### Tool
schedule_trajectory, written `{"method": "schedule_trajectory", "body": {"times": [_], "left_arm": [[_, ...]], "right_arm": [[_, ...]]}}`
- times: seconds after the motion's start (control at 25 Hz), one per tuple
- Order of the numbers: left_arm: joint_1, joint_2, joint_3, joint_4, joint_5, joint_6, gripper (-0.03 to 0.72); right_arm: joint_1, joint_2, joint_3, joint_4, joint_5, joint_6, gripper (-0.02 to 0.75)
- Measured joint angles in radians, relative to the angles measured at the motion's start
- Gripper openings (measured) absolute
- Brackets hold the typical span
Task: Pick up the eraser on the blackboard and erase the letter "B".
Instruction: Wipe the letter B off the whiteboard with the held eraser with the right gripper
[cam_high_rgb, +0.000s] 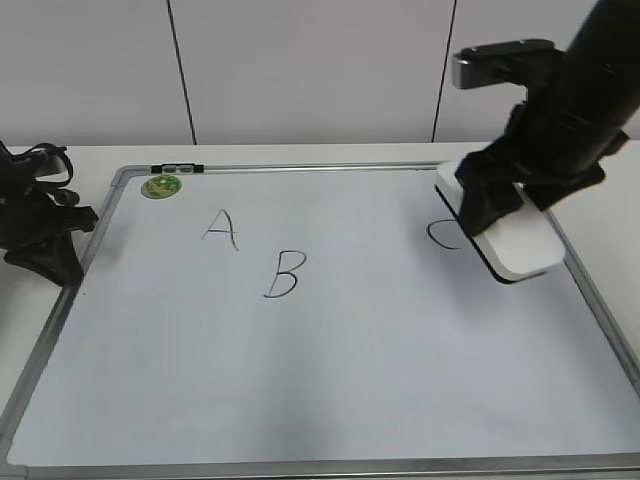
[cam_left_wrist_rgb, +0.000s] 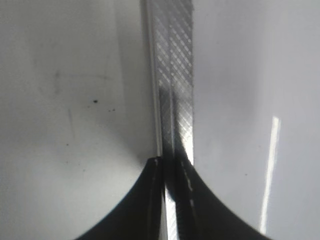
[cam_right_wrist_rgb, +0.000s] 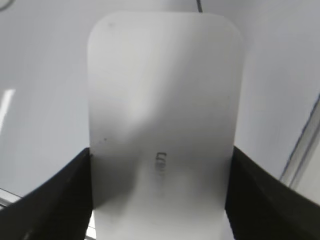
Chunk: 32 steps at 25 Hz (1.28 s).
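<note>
My right gripper (cam_high_rgb: 492, 203) is shut on the white eraser (cam_high_rgb: 522, 245), its fingers on the two long sides (cam_right_wrist_rgb: 161, 160). The eraser (cam_right_wrist_rgb: 162, 100) sits at the upper right of the blackboard (cam_high_rgb: 330, 380), over the right part of the handwritten "C" (cam_high_rgb: 443, 236); I cannot tell whether it touches the surface. The letter "B" (cam_high_rgb: 284, 274) stands left of centre, well to the left of the eraser. The "A" (cam_high_rgb: 221, 229) is further left. My left gripper (cam_high_rgb: 48, 235) is shut and empty at the board's left frame (cam_left_wrist_rgb: 172, 75), with its fingertips (cam_left_wrist_rgb: 170, 167) just above it.
A round green magnet (cam_high_rgb: 161, 186) sits at the board's top left corner. A marker (cam_high_rgb: 176, 168) lies along the top frame. White table surrounds the board, and a pale wall stands behind.
</note>
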<state>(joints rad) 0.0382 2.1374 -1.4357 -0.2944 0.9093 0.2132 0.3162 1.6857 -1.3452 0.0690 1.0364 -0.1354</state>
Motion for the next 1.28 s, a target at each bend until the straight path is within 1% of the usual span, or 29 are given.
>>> {"method": "schedule_trajectory", "body": {"times": [0.04,0.16,0.24,0.36,0.48,0.68,0.72,0.76,0.84,1.0,1.08,1.28], "left_arm": [[0.000,0.000,0.000,0.000,0.000,0.000,0.032],[0.000,0.000,0.000,-0.002,0.000,0.000,0.032],[0.000,0.000,0.000,-0.004,0.001,0.000,0.032],[0.000,0.000,0.000,-0.004,0.002,0.000,0.032],[0.000,0.000,0.000,-0.004,0.005,0.000,0.032],[0.000,0.000,0.000,-0.005,0.007,0.000,0.032],[0.002,0.000,0.000,-0.005,0.007,0.000,0.032],[0.002,0.000,0.000,-0.005,0.008,0.000,0.032],[0.002,0.000,0.000,-0.005,0.008,0.000,0.032],[0.002,0.000,0.000,-0.007,0.008,0.000,0.032],[0.002,0.000,0.000,-0.007,0.008,0.000,0.032],[0.002,0.000,0.000,-0.009,0.009,0.000,0.032]], "right_arm": [[0.040,0.034,-0.074,0.000,0.006,-0.004,0.528],[0.063,0.070,-0.122,0.000,0.015,-0.011,0.528],[0.088,0.142,-0.195,0.000,0.042,-0.015,0.528],[0.094,0.210,-0.255,0.000,0.076,-0.017,0.528],[0.098,0.336,-0.365,0.003,0.131,-0.017,0.528],[0.104,0.456,-0.504,0.029,0.178,-0.018,0.527],[0.104,0.456,-0.504,0.029,0.178,-0.018,0.527],[0.121,0.490,-0.548,0.029,0.182,-0.018,0.527],[0.138,0.507,-0.580,0.027,0.182,-0.018,0.527],[0.202,0.574,-0.669,0.020,0.183,-0.018,0.527],[0.217,0.615,-0.714,0.022,0.183,-0.018,0.527],[0.219,0.677,-0.767,0.023,0.186,-0.018,0.527]]}}
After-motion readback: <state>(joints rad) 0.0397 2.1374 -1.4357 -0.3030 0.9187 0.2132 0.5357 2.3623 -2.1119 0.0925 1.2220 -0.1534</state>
